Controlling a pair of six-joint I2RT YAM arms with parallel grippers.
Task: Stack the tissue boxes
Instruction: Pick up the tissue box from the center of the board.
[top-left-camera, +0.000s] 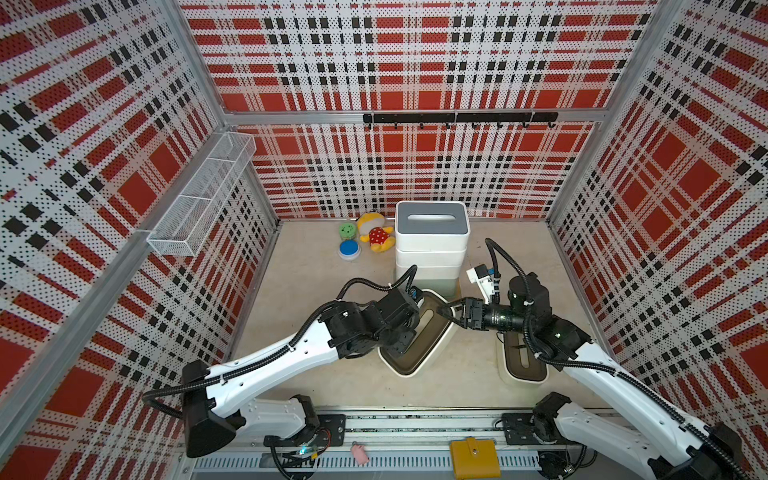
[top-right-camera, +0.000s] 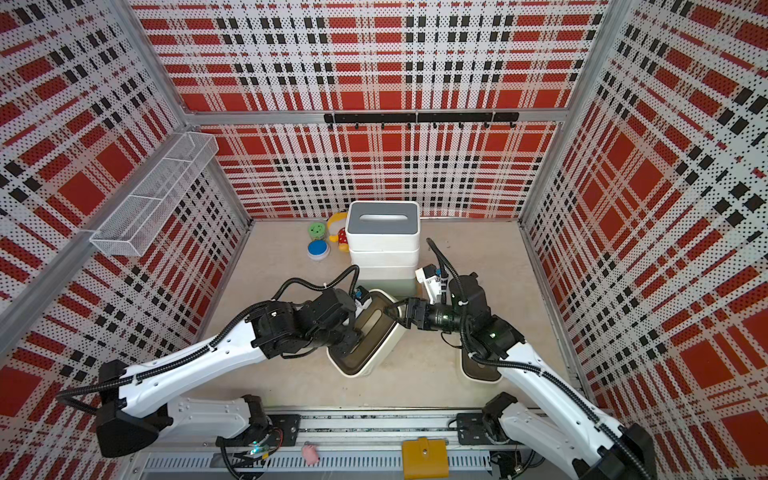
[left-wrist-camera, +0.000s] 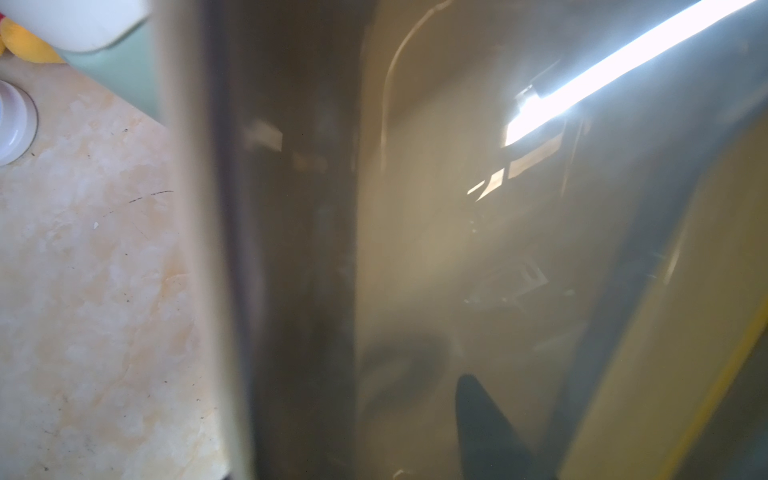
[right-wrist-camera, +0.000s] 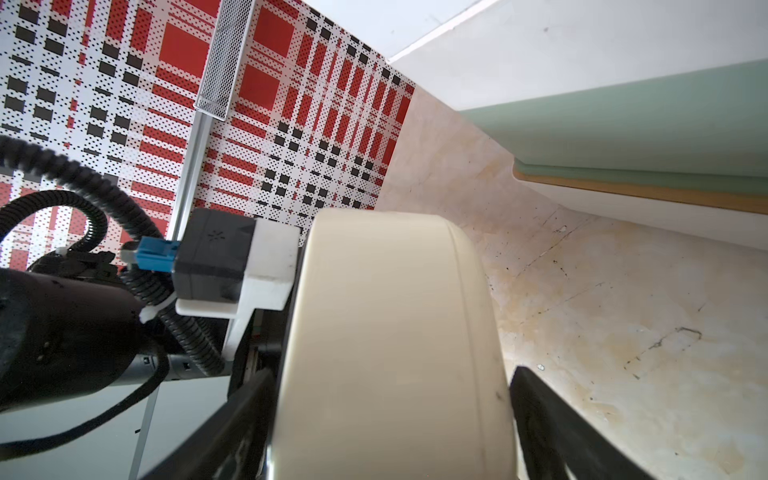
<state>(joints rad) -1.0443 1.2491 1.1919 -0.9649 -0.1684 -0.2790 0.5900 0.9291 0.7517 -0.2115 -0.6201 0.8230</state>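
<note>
Top views: one stack (top-left-camera: 432, 245), tilted box (top-left-camera: 426, 345), flat box (top-left-camera: 521, 368), two discs (top-left-camera: 348, 248).

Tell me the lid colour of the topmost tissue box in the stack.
Grey lid, on a white tissue box; it shows best in a top view.

You had the cream box (left-wrist-camera: 415, 249) as a near blur filling the left wrist view, another box (top-left-camera: 517, 365) half hidden under the right arm (top-left-camera: 602, 365)

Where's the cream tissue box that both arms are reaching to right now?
In both top views the cream tissue box lies at an angle mid-table, just in front of the stack, with the right gripper straddling its far end.
</note>
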